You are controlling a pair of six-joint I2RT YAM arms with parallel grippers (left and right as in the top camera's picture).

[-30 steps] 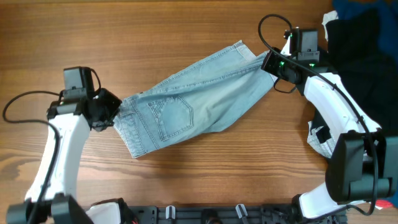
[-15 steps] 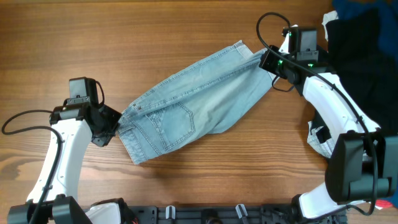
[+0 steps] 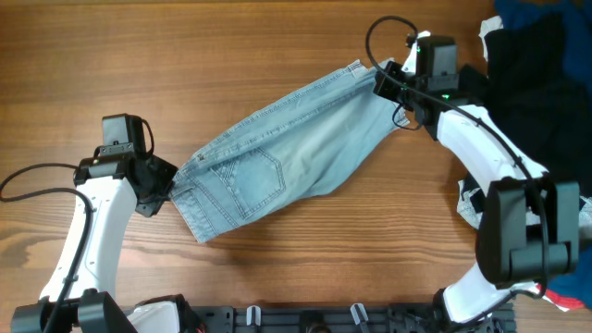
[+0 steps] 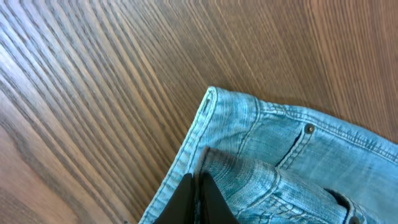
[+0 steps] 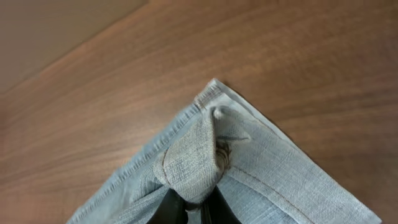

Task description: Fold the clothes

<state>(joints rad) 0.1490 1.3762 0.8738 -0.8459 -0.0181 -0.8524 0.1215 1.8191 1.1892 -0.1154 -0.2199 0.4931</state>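
The pale light-blue jeans (image 3: 287,157) lie stretched diagonally across the wooden table, waistband at the lower left, leg hems at the upper right, one back pocket facing up. My left gripper (image 3: 169,182) is shut on the waistband; in the left wrist view its black fingers (image 4: 199,199) pinch the denim (image 4: 286,162) near a rivet. My right gripper (image 3: 384,83) is shut on the leg hem; in the right wrist view its fingers (image 5: 196,208) hold a bunched fold of the hem (image 5: 193,158).
A black garment (image 3: 536,74) and a dark blue cloth (image 3: 527,11) lie at the table's far right corner. A white patterned cloth (image 3: 474,208) lies by the right arm's base. Bare wood (image 3: 185,55) surrounds the jeans.
My left gripper has carried the waistband toward the front. My right gripper has moved the hem left and toward the back.
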